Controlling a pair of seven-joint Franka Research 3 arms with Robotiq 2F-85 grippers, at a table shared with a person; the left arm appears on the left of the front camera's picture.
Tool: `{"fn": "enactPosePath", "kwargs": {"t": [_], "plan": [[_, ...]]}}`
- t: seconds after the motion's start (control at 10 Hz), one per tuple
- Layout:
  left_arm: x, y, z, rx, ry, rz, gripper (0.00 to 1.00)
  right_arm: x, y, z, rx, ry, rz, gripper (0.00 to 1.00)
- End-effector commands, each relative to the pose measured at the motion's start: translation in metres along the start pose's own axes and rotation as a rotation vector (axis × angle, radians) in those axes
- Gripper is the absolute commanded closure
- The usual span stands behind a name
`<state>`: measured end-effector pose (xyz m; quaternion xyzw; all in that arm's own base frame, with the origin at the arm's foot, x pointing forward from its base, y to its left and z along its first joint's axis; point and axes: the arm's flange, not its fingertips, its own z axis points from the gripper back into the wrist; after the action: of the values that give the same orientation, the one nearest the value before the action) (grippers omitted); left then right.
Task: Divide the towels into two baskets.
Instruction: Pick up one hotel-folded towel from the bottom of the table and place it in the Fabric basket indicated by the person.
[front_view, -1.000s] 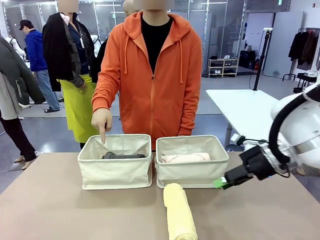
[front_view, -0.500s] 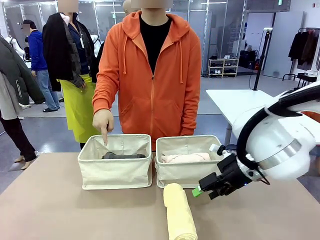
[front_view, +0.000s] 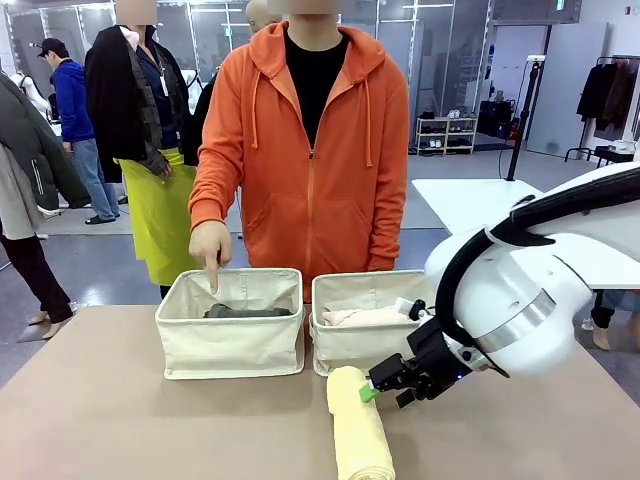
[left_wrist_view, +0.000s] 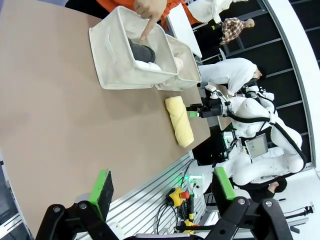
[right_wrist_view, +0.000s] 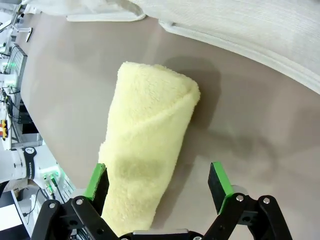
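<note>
Rolled towels, dark grey (front_view: 247, 311) and pink-beige (front_view: 362, 316), were seen already binned, while the pale yellow terry roll (front_view: 359, 432) remained ungrasped on the tabletop (front_view: 120, 420) beside the spread right end effector (front_view: 372, 387).

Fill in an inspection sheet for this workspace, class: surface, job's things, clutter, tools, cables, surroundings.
Surface: brown table, bare where visible.
Job's things: two cream baskets side by side, left basket holding the dark grey towel with a white one beside it in the left wrist view, right basket holding the pink-beige towel; yellow towel on the table in front of the right basket.
Clutter: nothing seen.
Tools: left tool open, away from the towels; right tool open, at the yellow towel, not gripping.
Cables: wires below the table's edge, left wrist view.
Surroundings: person's hand pointing into the left basket; bystanders behind.
</note>
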<state>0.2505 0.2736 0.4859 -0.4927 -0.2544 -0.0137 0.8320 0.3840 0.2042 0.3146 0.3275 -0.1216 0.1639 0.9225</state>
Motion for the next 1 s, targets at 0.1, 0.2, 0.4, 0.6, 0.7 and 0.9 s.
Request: {"fn": "enactPosePath", "kwargs": {"t": [0.1,0.2,0.4,0.6,0.7,0.9], "plan": [[0.002,-0.003,0.004,-0.006,0.004,0.009,0.00,0.006,0.012,-0.029,-0.022,0.018,-0.024,0.00],[0.002,-0.003,0.004,-0.006,0.004,0.009,0.00,0.006,0.014,-0.036,-0.004,0.041,-0.024,0.00],[0.002,-0.003,0.004,-0.006,0.004,0.009,0.00,0.007,0.022,-0.045,0.026,0.059,0.004,0.00],[0.002,-0.003,0.004,-0.006,0.004,0.009,0.00,0.005,0.025,-0.047,0.043,0.085,0.043,0.15],[0.002,-0.003,0.004,-0.006,0.004,0.009,0.00,0.003,0.027,-0.048,0.041,0.092,0.054,0.25],[0.002,-0.003,0.004,-0.006,0.004,0.009,0.00,0.003,0.029,-0.049,0.041,0.103,0.060,0.44]]}}
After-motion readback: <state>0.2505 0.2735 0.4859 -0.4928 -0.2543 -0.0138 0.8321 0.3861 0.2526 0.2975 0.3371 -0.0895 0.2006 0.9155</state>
